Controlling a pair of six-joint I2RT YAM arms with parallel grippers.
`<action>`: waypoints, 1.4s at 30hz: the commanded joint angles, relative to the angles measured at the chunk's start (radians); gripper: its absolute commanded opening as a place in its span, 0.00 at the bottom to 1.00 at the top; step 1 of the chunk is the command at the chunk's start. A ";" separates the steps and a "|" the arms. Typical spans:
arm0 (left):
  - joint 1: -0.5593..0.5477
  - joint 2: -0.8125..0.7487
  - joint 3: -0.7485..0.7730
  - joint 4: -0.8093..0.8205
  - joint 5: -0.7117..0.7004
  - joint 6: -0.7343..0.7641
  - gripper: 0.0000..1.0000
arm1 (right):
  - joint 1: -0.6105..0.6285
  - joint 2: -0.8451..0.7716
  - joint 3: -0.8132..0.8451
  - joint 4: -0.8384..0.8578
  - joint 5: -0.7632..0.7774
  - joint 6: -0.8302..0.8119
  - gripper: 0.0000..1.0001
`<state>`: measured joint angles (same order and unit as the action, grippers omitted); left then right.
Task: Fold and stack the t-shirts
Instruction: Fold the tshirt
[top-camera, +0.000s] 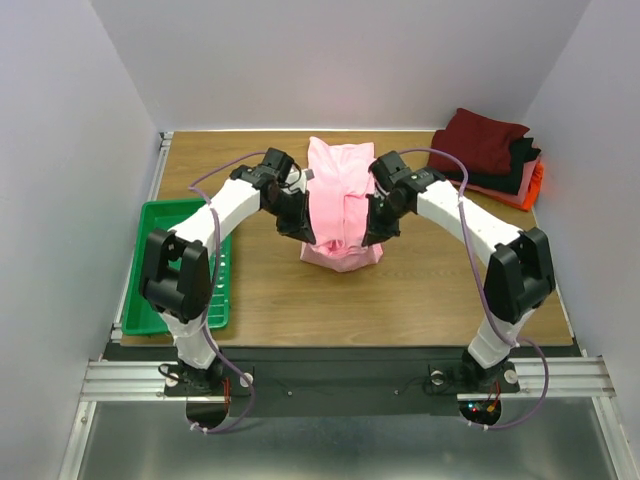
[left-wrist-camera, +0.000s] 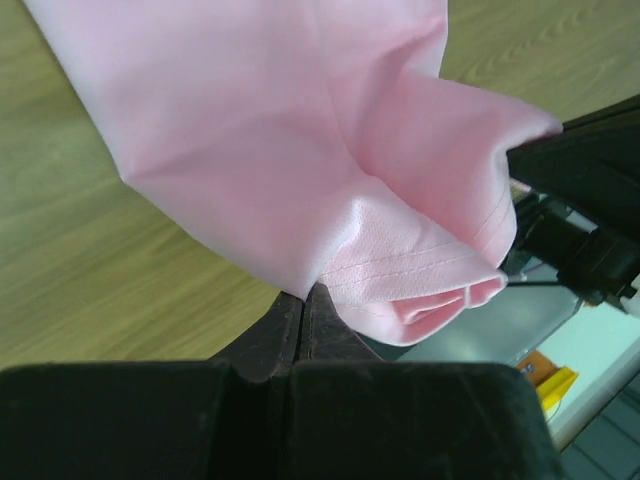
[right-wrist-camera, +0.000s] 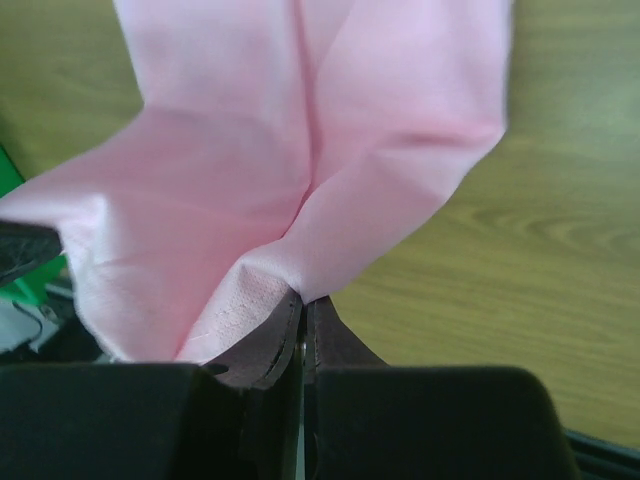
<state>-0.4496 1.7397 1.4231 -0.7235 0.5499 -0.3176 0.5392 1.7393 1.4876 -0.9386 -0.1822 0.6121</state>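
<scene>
Mid-table, between the two arms: plain light pink cloth t-shirt (top-camera: 338, 195), partly folded, running from the far centre of the tabletop toward the near edge; creased lengthwise, bunched at its near end.
Shirt contact: far end lies on the brown wood-grain table (top-camera: 440, 290); near end is pinched at both sides and looks drawn up off the wood.
Left gripper (top-camera: 300, 228): jaws pressed together on the pink shirt's left near edge; the left wrist view shows a stitched hem folded over just past the fingertips.
Right gripper (top-camera: 378, 228): jaws pressed together on the shirt's right near edge; the right wrist view shows cloth fanning out from the pinch.
Gripper spacing: near each other, with the bunched cloth between them.
Far-right corner stack: folded dark red shirt (top-camera: 488, 138) on top, black shirt (top-camera: 522, 160) under it, orange-red shirt (top-camera: 537, 182) showing at the lower edge; well apart from the pink shirt.
Left table edge: green plastic tray (top-camera: 150, 290), partly hidden by the left arm.
</scene>
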 joint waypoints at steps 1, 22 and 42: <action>0.032 0.053 0.100 -0.005 0.019 0.022 0.00 | -0.074 0.051 0.071 0.076 0.058 -0.055 0.00; 0.120 0.366 0.424 -0.007 0.088 0.069 0.00 | -0.168 0.365 0.422 0.147 0.069 -0.109 0.00; 0.163 0.584 0.691 0.062 0.136 0.035 0.00 | -0.208 0.532 0.582 0.158 0.113 -0.123 0.00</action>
<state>-0.2977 2.3062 2.0323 -0.6941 0.6476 -0.2752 0.3405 2.2551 2.0090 -0.8204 -0.1009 0.5037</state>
